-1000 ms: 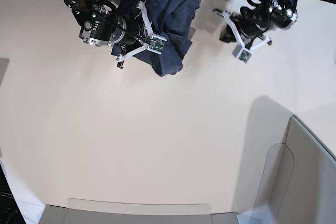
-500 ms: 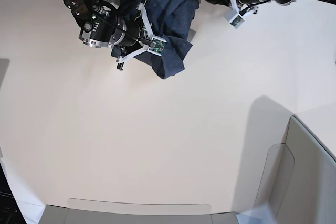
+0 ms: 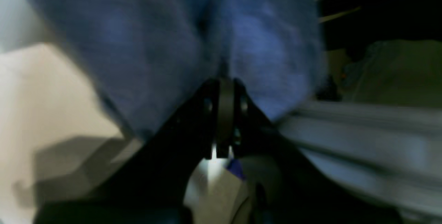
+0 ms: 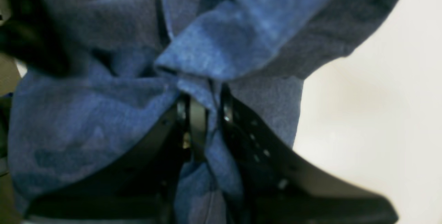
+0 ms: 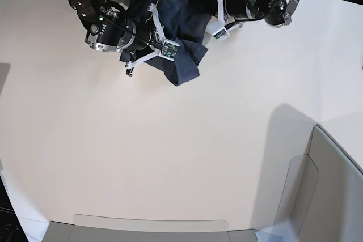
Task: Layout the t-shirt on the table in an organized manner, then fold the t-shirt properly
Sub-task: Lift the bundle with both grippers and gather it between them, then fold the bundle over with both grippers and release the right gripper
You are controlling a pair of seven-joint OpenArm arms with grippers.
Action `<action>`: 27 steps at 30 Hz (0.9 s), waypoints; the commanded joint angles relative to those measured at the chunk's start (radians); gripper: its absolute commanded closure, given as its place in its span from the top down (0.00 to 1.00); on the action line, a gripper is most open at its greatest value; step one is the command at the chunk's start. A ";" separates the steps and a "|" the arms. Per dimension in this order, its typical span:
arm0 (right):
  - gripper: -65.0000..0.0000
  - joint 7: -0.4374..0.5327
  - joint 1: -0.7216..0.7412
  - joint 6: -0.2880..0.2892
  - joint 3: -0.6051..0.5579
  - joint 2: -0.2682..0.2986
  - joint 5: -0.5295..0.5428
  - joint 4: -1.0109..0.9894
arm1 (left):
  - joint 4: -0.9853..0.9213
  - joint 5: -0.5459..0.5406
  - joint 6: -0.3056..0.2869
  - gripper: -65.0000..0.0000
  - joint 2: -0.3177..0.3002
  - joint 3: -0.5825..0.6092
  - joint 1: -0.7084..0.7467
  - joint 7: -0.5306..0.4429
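The t-shirt (image 5: 178, 21) hangs bunched at the top centre of the frame over the table (image 5: 170, 151); my right gripper (image 4: 203, 113) is clamped on a fold of it; my left gripper (image 3: 222, 89) is closed against its cloth.

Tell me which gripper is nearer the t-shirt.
Right. The right gripper is shut on a fold of the t-shirt; the left gripper, shut, sits at its edge, grip unclear.

T-shirt (image 5: 180, 15): dark navy, heathered; brighter mottled blue up close in the wrist views. Bench (image 5: 170, 151): plain off-white, no pattern, grey shadow patch at right. Both arms black with white brackets. Bin wall (image 5: 334, 191), near right: grey-beige.
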 commanded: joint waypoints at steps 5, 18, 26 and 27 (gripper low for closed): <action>0.00 -0.005 0.033 0.002 0.004 0.001 -0.032 0.013 | -0.096 -0.010 -0.005 0.01 -0.006 -0.008 -0.118 -0.013; 0.00 -0.005 0.041 0.002 -0.001 -0.068 -0.153 -0.010 | -0.375 -0.008 -0.005 0.01 0.037 -0.002 -0.389 -0.025; 0.00 -0.005 0.057 0.002 -0.002 -0.132 -0.153 -0.052 | -0.485 -0.008 -0.005 0.01 0.074 0.001 -0.466 -0.027; 0.00 -0.005 0.061 0.002 -0.002 -0.137 -0.153 -0.061 | -0.485 -0.008 -0.005 0.01 0.074 0.001 -0.466 -0.027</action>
